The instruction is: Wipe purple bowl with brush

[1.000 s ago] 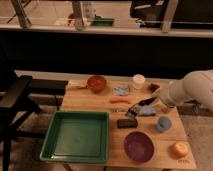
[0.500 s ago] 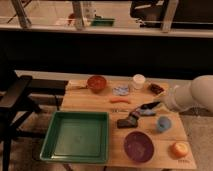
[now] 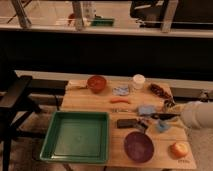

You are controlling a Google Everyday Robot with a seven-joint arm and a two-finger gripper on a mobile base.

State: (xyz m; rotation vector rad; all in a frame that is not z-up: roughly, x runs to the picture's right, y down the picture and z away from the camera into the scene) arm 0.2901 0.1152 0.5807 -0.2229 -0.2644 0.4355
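Look to the gripper (image 3: 148, 121) first: well above the surface (image 3: 85, 102), at the end of a pale arm (image 3: 197, 115) reaching in from the edge. Cannot tell whether spread or pressed together, nor whether pinching anything. Has moved in the last second. Was up by the pale-blue cloth (image 3: 146, 109), then slid nearer the camera and rose slightly, and now hangs just beside the flat black block (image 3: 127, 123).

Find the purple bowl (image 3: 138, 146) directly on the camera side of the gripper, near but apart, upright, nothing seen inside. Take the long dark shape at the gripper's tip for the brush (image 3: 142, 124); it stands out clearly from the gripper itself. Leave alone the blue cup (image 3: 161, 126), tucked just by the arm behind the gripper. Likewise the orange-red bowl (image 3: 96, 82) and the carrot-like stick (image 3: 119, 100), both beyond the gripper on the far side. Ignore the green tray (image 3: 75, 135), well apart past the block.

Reads as closing on the bowl: approach under way, wiping not yet begun. Probably needs only a short further travel toward the camera but a sizeable descent to put bristles on the rim. Watch for nudging the block or the cup on the way, both crowding the path down.
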